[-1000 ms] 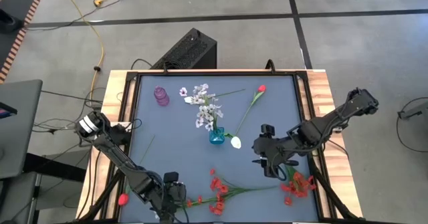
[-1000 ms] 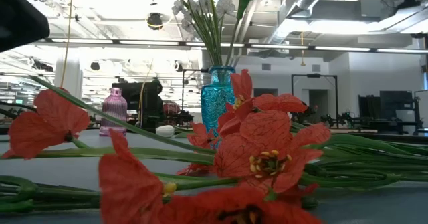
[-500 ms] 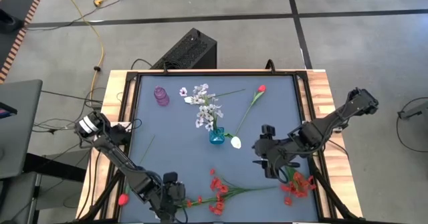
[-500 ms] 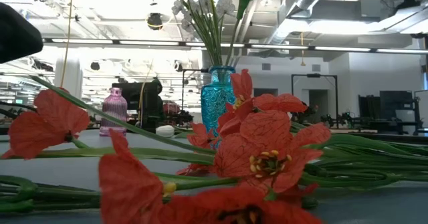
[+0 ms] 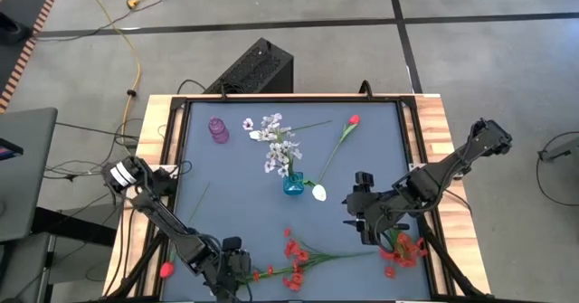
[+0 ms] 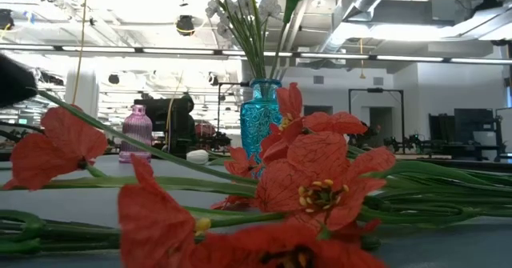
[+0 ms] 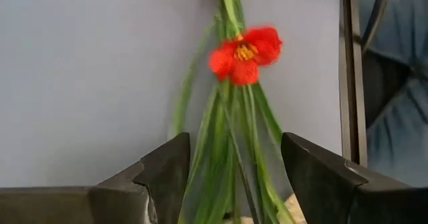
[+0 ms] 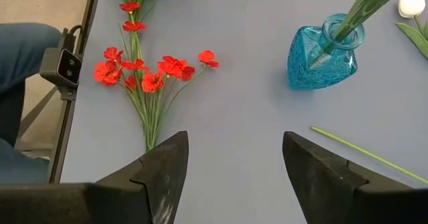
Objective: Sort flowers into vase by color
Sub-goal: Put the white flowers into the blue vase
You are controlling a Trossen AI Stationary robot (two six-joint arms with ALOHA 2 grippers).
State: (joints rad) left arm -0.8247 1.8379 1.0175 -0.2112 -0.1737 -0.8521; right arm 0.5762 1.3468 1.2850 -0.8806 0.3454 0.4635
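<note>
A spray of red flowers (image 5: 294, 258) lies flat on the table near its front edge. My left gripper (image 5: 242, 269) hangs over its stem end, open, with the green stems (image 7: 231, 157) between the fingers; no touch shows. A blue vase (image 5: 293, 184) at the middle holds white flowers (image 5: 276, 145). A pink vase (image 5: 218, 128) stands empty at the far left. A red tulip (image 5: 351, 120) and a white tulip (image 5: 318, 193) lie beside the blue vase. My right gripper (image 5: 355, 217) hovers open, right of the middle, above the table.
Another bunch of red flowers (image 5: 403, 249) lies at the near right corner. Another red tulip on a thin green stem (image 5: 197, 199) lies at the left. A small camera (image 8: 60, 63) sits on the table's front rail, and a person's leg in jeans (image 8: 20, 43) is just beyond it.
My left gripper has gone down toward the stem end of the red spray at the table's near edge, staying open. The flowers have not moved.
</note>
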